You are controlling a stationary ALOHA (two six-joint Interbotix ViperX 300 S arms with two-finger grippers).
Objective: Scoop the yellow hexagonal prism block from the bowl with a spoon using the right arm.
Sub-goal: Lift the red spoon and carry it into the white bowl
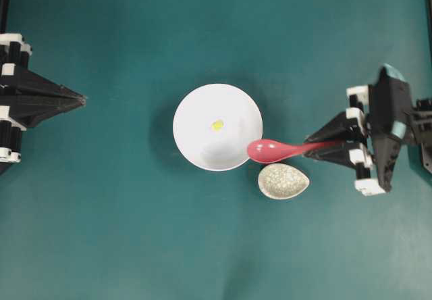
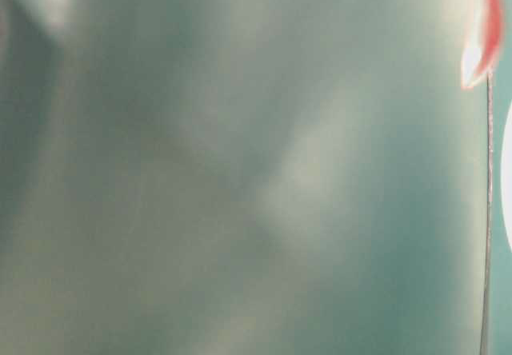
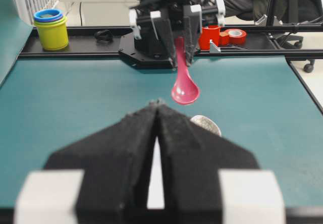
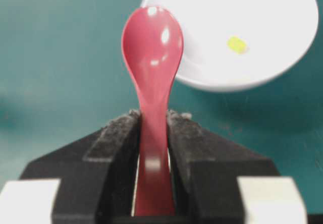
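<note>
Right gripper (image 4: 153,133) pinches the spoon (image 4: 151,52) by its handle, scoop clear of the bowl (image 1: 192,141) at its four o'clock rim. Block (image 1: 217,125) lies near bowl centre. Recommend lowering the scoop edge behind it. Left gripper (image 3: 157,105) pressed together, idle.
</note>
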